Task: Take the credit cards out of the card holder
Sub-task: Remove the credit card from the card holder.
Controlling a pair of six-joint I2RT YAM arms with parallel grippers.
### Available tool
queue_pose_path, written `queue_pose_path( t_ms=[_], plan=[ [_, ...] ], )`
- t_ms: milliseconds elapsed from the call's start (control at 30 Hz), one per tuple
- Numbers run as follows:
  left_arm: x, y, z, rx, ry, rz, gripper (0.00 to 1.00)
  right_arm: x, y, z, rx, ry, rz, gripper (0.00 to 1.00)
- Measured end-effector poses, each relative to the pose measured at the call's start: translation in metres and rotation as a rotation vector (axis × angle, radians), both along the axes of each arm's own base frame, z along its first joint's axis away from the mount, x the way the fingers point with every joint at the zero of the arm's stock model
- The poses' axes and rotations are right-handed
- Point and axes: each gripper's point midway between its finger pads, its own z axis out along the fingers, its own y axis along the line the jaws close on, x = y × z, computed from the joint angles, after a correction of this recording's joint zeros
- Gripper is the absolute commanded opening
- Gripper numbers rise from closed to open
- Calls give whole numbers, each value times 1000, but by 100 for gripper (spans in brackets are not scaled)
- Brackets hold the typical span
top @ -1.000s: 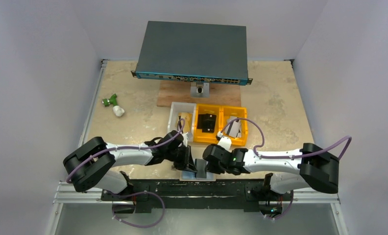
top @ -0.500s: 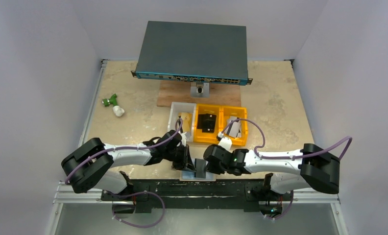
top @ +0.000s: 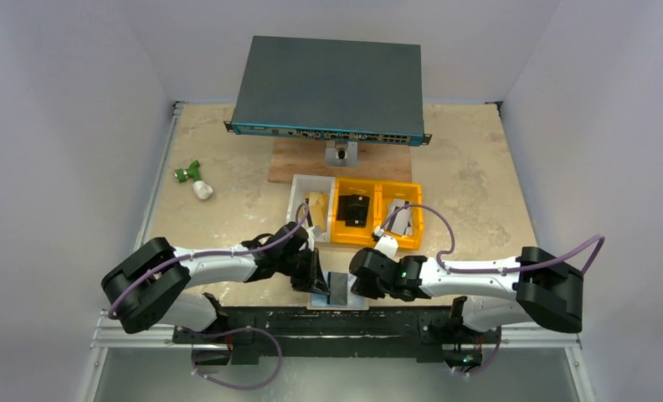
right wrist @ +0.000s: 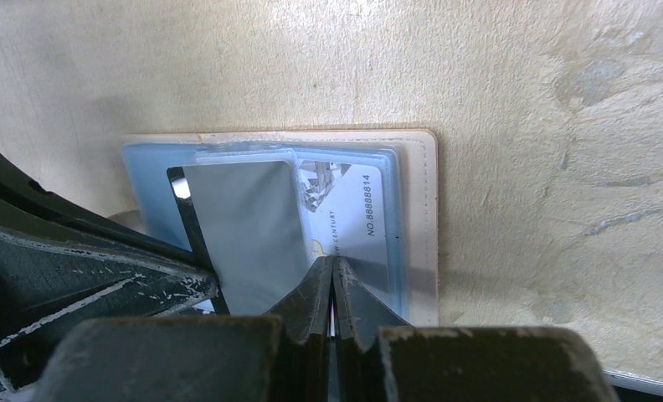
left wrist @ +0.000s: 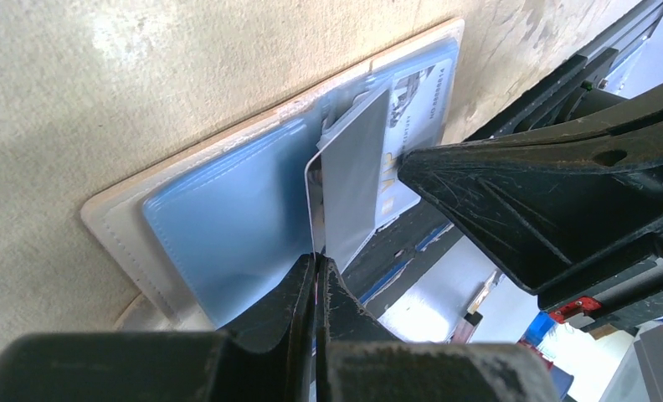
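The left gripper (left wrist: 316,266) has just pinched shut on the near edge of a grey card (left wrist: 355,180). Its jaws have gone from a slight gap a second ago to a tight clamp on the thin plastic. The card holder (left wrist: 219,222) lies open, pale blue face up, at the near edge of the table (right wrist: 521,100) between the two arms. Seen from above, the card stood darker and steeper a second ago and now leans lower over the holder, which has not shifted. The right gripper (right wrist: 334,270), its jaws pressed together with nothing between them, stays tip-down on the holder's panel on its own side. It rests on a white printed card (right wrist: 353,205) lying in a clear sleeve, and appears to be pinning the wallet while the other arm works. With this grip made, the first card looks ready to be drawn free. It rises tilted from near the centre fold, and its far end seems still caught at the mouth of a crumpled clear sleeve, so the removal is not yet done. The printed card, at least, remains to be taken out. The holder is a flat two-panel wallet with a smooth, stitched blue lining framed by a pale tan border. The panel on the left arm's side shows no card. Whether more cards sit beneath the printed one cannot be told.
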Motion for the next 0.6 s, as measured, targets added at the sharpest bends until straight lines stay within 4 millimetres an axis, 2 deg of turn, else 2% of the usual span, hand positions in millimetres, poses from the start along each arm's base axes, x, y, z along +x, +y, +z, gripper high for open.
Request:
queue_pose_path(
  t_ms=[600],
  plan=[
    [3, 23, 5, 66, -46, 21, 0, 0, 0, 0, 1, -1, -1, 0]
  ],
)
